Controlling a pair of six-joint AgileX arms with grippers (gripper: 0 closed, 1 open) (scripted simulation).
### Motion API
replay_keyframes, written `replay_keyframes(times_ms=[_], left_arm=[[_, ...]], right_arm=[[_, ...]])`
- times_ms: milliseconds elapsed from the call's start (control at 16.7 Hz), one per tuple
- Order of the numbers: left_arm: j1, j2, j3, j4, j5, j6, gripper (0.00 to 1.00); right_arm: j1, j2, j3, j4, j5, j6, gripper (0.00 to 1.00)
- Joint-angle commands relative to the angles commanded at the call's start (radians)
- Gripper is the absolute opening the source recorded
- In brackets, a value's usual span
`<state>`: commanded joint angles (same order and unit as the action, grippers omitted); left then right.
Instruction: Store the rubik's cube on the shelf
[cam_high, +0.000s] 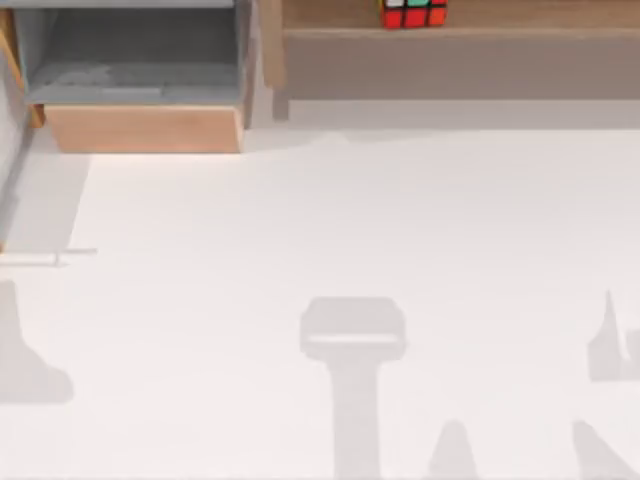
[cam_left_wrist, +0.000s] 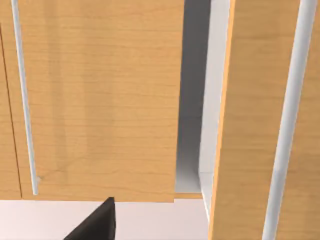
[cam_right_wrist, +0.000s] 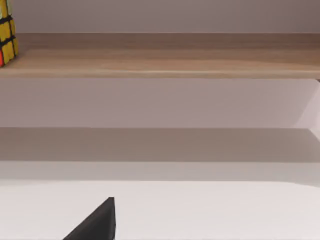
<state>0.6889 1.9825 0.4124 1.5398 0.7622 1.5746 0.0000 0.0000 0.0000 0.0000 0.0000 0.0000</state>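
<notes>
A: On the shelf (cam_high: 500, 15) at the top centre of the top view sits the rubik's cube (cam_high: 412, 13), already stored. No arm reaches over the white table (cam_high: 350, 220).

B: And the left wrist view?

A: Wooden drawer unit (cam_left_wrist: 100, 100) close ahead; whether that gripper is apart or together, I cannot tell.

B: The right wrist view?

A: The cube lies ahead on the ledge, nearer the right arm; its grip I cannot tell either.

A rendered test scene: bare white table (cam_high: 330, 250), plain wooden shelf (cam_high: 480, 20), drawer unit (cam_high: 140, 90).
</notes>
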Motion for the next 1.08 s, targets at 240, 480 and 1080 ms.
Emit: replay_keyframes(times_ms=[240,480,1080], left_arm=[[0.03,0.009,0.025,0.001,-0.001,0.016,1.0],[0.024,0.007,0.027,-0.002,-0.004,0.015,1.0],[-0.03,0.04,0.103,-0.045,-0.06,0.015,0.92]], right_arm=[[0.0,0.0,0.0,0.0,0.0,0.0,1.0],[0.0,0.0,0.0,0.0,0.0,0.0,1.0],[0.0,0.0,0.0,0.0,0.0,0.0,1.0]])
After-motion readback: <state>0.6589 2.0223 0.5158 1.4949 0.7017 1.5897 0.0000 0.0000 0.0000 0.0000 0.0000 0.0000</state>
